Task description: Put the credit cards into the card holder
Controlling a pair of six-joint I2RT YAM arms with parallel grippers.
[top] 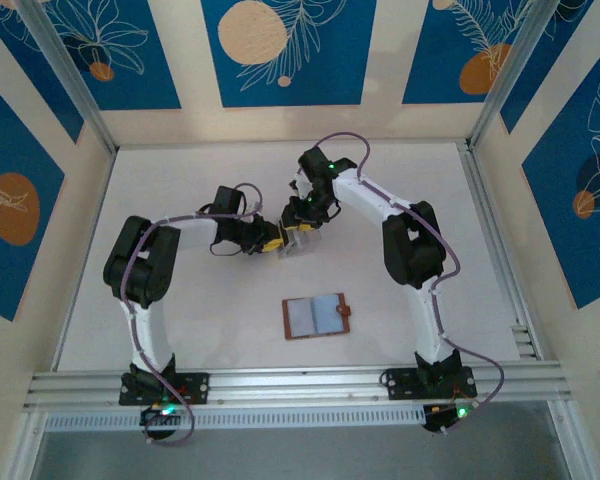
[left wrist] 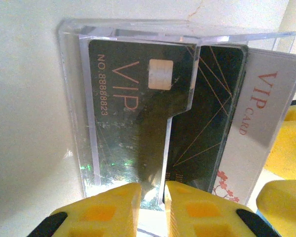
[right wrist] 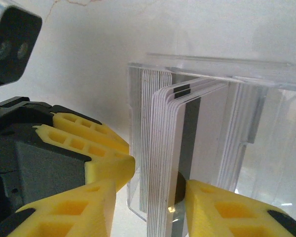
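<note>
My left gripper is nearly closed, not yet pinching the front pane of the clear plastic stand, which holds a dark VIP card, a black gold-lined card and a white VIP card.

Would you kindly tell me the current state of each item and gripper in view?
card holder: lying open on the table, apart from both grippers.
credit cards: standing on edge inside the clear stand.
clear stand: loaded with cards, front panel not pinched.
left gripper: slightly open at the clear stand's front panel.
right gripper: jaws straddle the card stack; grip unclear.
</note>
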